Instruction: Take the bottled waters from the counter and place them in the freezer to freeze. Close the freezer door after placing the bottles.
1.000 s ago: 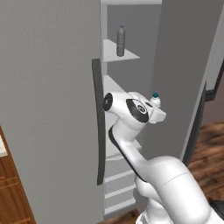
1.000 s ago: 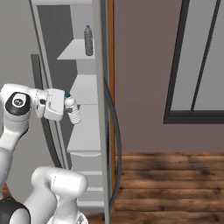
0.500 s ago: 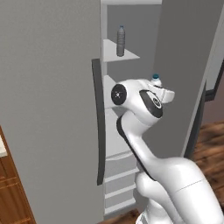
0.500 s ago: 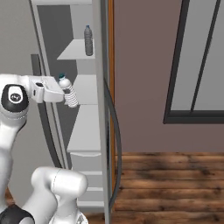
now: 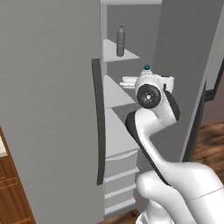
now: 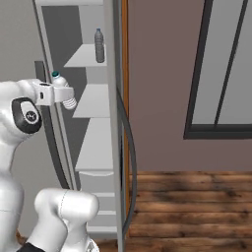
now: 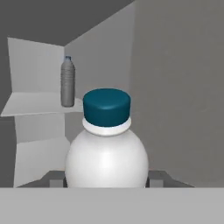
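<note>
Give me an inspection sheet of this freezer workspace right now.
Surface: white freezer shelves, stacked, white drawers below.
Job's things: one slim grey translucent bottle upright on the top shelf; a second blue-capped plastic bottle gripped, level with the shelf below it.
Freezer door: tall grey door with a dark vertical handle, open.
Clutter: nothing seen.
Claw: claw shut on the second bottle, at the freezer opening.
Cables: nothing seen.
Surroundings: wooden floor, dark-framed window.

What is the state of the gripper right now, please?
Gripper: closed on a water bottle with a blue cap, in front of the open freezer.
</note>
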You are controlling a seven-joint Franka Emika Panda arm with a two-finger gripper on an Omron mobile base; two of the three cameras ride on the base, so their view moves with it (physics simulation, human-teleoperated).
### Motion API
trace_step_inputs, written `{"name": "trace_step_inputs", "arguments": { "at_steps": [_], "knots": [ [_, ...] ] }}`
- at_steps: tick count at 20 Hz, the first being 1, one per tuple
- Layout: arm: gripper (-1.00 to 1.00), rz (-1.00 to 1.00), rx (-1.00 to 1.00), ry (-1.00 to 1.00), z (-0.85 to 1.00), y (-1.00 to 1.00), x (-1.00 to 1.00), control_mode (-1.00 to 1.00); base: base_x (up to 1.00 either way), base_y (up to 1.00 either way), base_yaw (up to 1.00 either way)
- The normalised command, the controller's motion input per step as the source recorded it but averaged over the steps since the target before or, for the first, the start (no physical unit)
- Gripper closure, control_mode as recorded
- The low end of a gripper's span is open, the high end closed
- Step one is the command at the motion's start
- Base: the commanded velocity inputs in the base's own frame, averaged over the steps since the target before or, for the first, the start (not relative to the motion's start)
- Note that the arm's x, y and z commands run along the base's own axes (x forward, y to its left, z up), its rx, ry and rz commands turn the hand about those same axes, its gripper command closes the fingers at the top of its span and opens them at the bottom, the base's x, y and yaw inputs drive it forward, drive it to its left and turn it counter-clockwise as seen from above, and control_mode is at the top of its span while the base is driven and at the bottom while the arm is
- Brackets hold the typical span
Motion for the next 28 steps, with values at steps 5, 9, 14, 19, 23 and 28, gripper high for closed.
{"name": "trace_step_inputs", "arguments": {
  "at_steps": [5,9,14,19,23,28],
  "knots": [
    [1.00,0.41,0.21,0.07,0.45,0.00,0.19,-1.00,0.00,0.00,0.00],
    [1.00,0.29,0.37,0.05,0.40,0.00,0.47,-1.00,0.00,0.00,0.00],
    [1.00,0.26,0.17,-0.01,0.15,0.25,0.25,-1.00,0.00,0.00,0.00],
    [1.00,0.12,-0.23,-0.27,0.09,0.44,-0.12,-1.00,0.00,0.00,0.00],
    [1.00,0.02,-0.23,-0.16,0.71,0.17,-0.11,-1.00,0.00,0.00,0.00],
    [1.00,-0.03,-0.09,0.05,0.65,0.05,0.02,-1.00,0.00,0.00,0.00]
  ]
}}
